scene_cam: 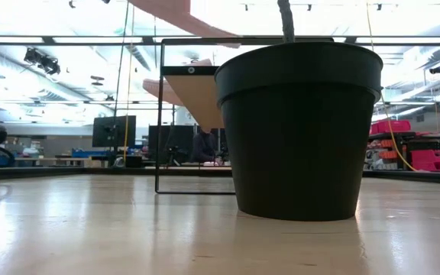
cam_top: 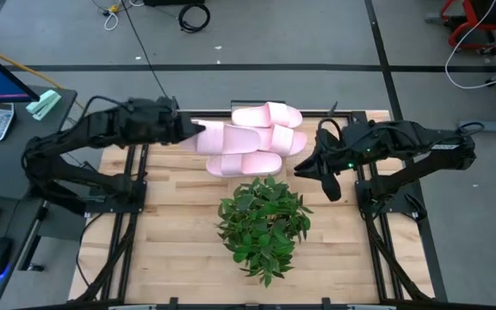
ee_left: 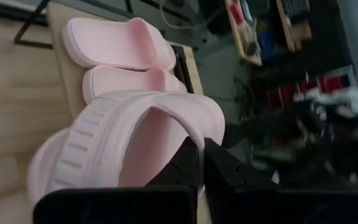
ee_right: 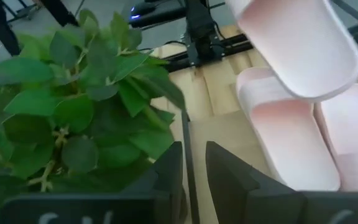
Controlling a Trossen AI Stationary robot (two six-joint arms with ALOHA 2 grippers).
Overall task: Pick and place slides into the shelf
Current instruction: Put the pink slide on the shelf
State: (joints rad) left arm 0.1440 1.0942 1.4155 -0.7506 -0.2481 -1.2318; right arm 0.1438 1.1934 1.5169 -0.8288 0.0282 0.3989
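Butcher-block tabletop (cam_top: 170, 224) on a grey floor; lab room with monitors behind. Leafy potted plant (cam_top: 263, 222) in a black pot (scene_cam: 300, 130) stands mid-table, just in front of the shelf (ee_left: 67, 74). Left tool (ee_left: 201, 163) clamped on a pale pink slide's (ee_left: 135, 134) strap, above the slides (cam_top: 269, 125) lying on the shelf. Right tool (ee_right: 191, 163) narrowly apart, empty, beside the plant.

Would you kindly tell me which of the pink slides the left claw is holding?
The slide nearest the left claw, pinched by its strap edge. The other slides lie free on the shelf.
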